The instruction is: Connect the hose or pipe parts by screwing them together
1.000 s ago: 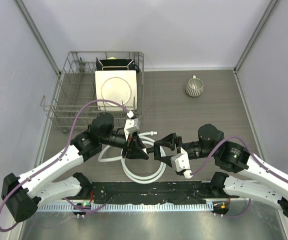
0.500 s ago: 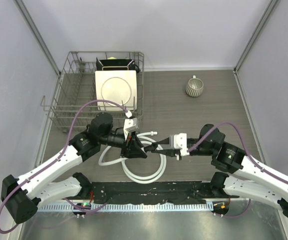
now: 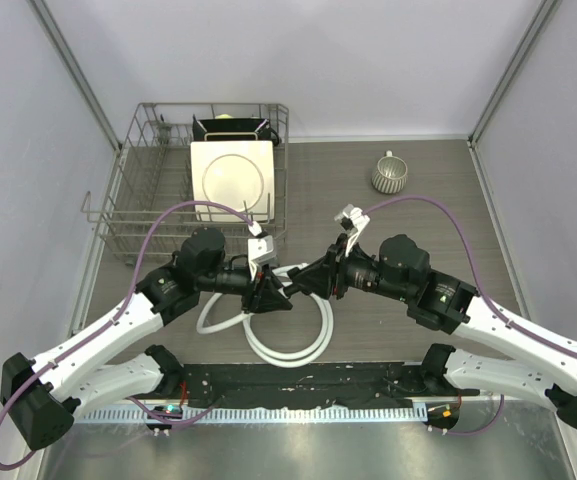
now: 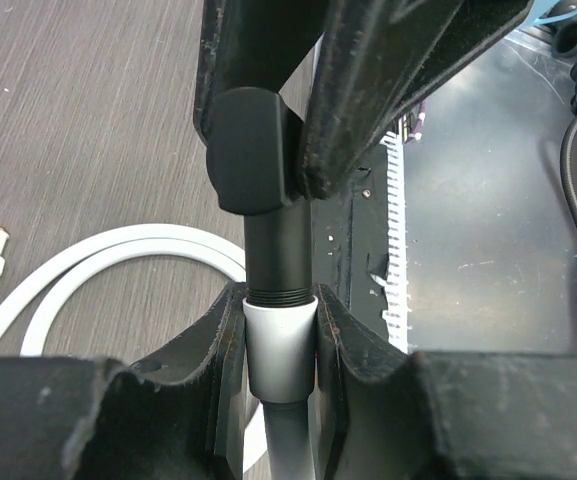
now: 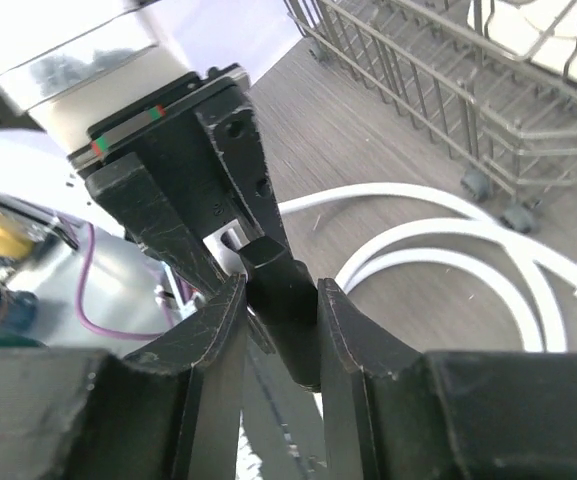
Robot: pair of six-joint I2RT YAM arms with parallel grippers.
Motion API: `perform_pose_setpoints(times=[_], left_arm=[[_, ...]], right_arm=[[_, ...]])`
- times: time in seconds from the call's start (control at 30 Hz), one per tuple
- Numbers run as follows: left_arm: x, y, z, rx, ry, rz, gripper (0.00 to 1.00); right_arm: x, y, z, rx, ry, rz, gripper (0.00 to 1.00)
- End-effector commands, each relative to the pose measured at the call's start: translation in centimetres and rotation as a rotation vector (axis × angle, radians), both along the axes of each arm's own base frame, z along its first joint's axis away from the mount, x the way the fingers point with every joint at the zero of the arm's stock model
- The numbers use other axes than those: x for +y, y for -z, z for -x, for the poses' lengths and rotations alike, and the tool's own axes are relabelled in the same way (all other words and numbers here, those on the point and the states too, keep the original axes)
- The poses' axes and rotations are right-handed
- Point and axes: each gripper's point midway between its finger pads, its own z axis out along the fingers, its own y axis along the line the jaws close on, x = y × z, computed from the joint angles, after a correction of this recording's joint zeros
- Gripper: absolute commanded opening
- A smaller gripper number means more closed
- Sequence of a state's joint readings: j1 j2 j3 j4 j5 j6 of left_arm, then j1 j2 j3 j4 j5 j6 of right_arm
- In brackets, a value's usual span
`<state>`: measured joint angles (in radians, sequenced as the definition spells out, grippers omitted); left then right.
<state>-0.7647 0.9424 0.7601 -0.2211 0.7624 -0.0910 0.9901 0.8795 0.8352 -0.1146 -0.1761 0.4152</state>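
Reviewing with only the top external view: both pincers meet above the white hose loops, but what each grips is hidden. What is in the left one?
Observer: The left wrist view shows the left pincer clamped on the white connector.
Operator: And the right one?
Observer: Its wrist view shows the right pincer shut on the black fitting.
Operator: Are the parts fully screwed together?
Observer: Apparently not: the fitting's threaded stem sits in the connector's mouth with thread showing above the white rim.
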Motion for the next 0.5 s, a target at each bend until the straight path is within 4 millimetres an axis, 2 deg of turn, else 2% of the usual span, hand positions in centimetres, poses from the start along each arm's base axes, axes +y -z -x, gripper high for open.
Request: perform_pose_setpoints(times=[0.0, 0.1, 0.13, 0.17, 0.2, 0.23, 0.33, 0.37, 0.4, 0.43, 0.47], left_arm=[[-0.8, -2.5, -2.4, -0.199, -0.049, 0.076, 0.0], [-0.6, -2.4, -2.5, -0.195, -0.054, 0.063, 0.0], [-0.5, -2.2, -2.5, -0.22, -0.043, 0.053, 0.0], [-0.5, -2.1, -2.6, -0.219, -0.047, 0.048, 0.0], [-0.6, -2.1, -2.6, -0.217, -0.045, 0.048, 0.0], [-0.6, -2.1, -2.5, -0.212, -0.042, 0.05, 0.0], [-0.8, -2.1, -1.8, -0.178, 0.0, 0.052, 0.0], [-0.9, -2.2, -1.6, -0.161, 0.007, 0.053, 0.0], [-0.9, -2.2, -1.3, -0.157, 0.023, 0.057, 0.0], [-0.9, -2.1, -1.1, -0.154, 0.032, 0.058, 0.0], [-0.8, -2.1, -0.8, -0.123, 0.026, 0.062, 0.0]], right_arm=[[0.5, -5.4, 1.7, 0.297, 0.033, -0.283, 0.01], [0.3, -4.0, 1.4, 0.386, 0.085, -0.264, 0.06], [0.3, -3.8, 1.3, 0.44, 0.11, -0.273, 0.11], [0.3, -3.6, 1.3, 0.463, 0.119, -0.271, 0.28], [0.3, -3.6, 1.3, 0.478, 0.122, -0.273, 0.34], [0.2, -3.6, 1.2, 0.46, 0.125, -0.27, 0.37], [-1.1, -4.4, 1.1, 0.307, 0.122, -0.244, 0.57], [-1.8, -4.4, 0.7, 0.226, 0.139, -0.221, 0.69], [-2.2, -4.1, 0.7, 0.181, 0.14, -0.209, 0.73], [-3.1, -4.9, 1.0, 0.103, 0.13, -0.213, 0.76], [-3.6, -4.7, 0.9, -0.033, 0.107, -0.156, 0.81]])
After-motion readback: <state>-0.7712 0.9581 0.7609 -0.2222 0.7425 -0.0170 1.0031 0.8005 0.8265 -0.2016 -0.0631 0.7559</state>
